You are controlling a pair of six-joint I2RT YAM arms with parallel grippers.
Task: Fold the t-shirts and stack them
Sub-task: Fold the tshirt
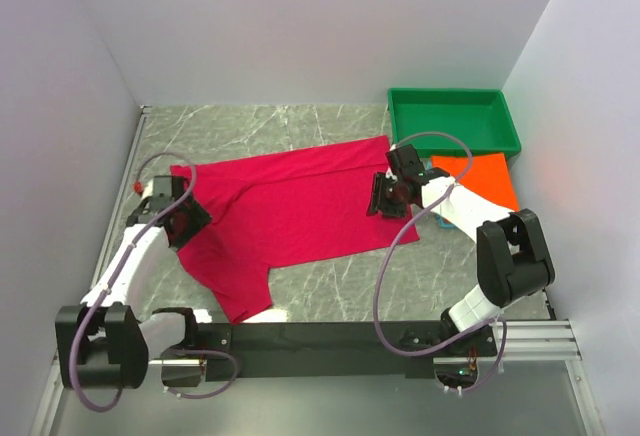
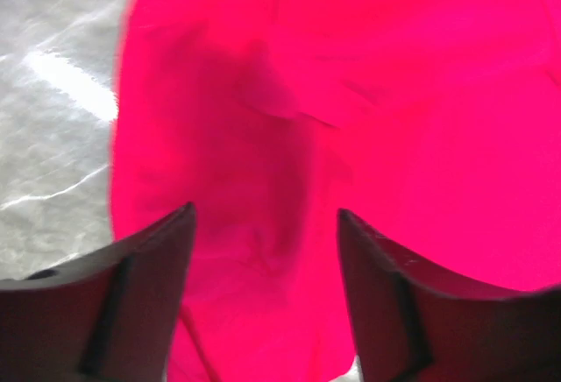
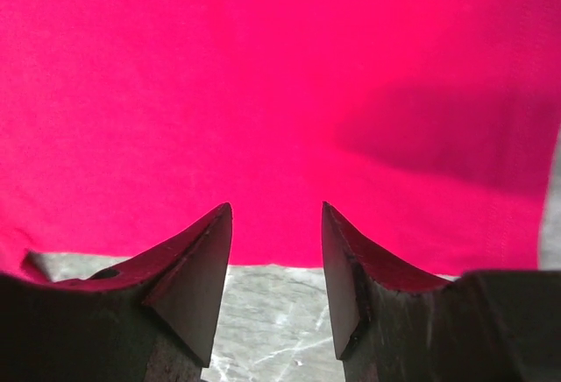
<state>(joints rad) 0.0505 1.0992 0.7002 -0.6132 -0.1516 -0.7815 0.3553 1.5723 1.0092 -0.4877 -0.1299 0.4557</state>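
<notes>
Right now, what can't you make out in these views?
- Teal t-shirt: top view, only a sliver shows at the orange t-shirt's edge, behind the right arm; fold unreadable.
- Left pincer: left wrist view is blurred; contact with the crimson-pink t-shirt unclear.
- Right pincer: top view, the fingertips show over the crimson-pink t-shirt; right wrist view doesn't show whether they touch the hem.

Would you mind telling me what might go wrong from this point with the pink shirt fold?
The right tool stands open at the hem of the crimson-pink t-shirt, so it may pinch only a sliver and lose it. The left tool is over creased cloth and might catch uneven layers. The folded orange t-shirt lies close by the right arm and could get nudged.
</notes>
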